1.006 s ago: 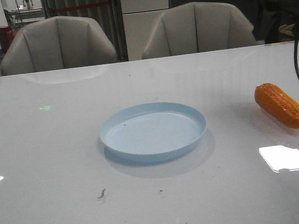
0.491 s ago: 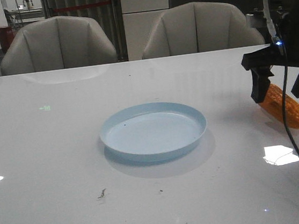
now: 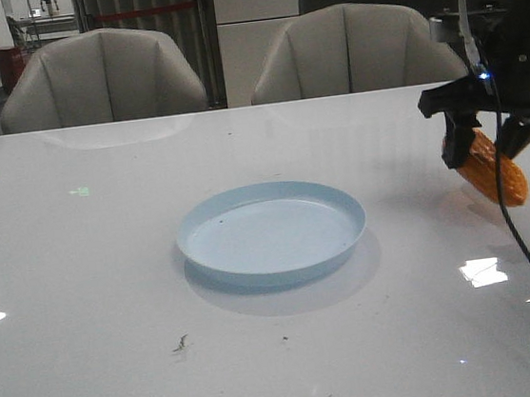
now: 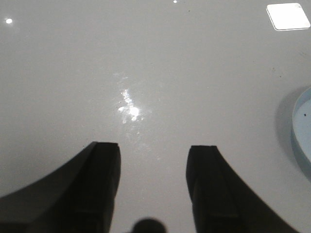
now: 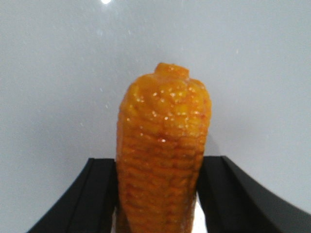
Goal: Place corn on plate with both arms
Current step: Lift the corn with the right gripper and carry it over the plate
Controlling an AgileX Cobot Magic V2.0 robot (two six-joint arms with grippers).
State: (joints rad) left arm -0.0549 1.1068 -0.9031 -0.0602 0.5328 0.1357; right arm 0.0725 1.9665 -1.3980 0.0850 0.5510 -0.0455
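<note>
Corn now lifted off table | right gripper fingers clamp it | left gripper fingers spread, empty | step: carry | next: move over plate

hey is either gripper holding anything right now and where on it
The right gripper has the corn between its fingers, gripped on its sides. The left gripper is open over bare table.

no readable text, labels, brands or numbers, small wall sign too blurred
</note>
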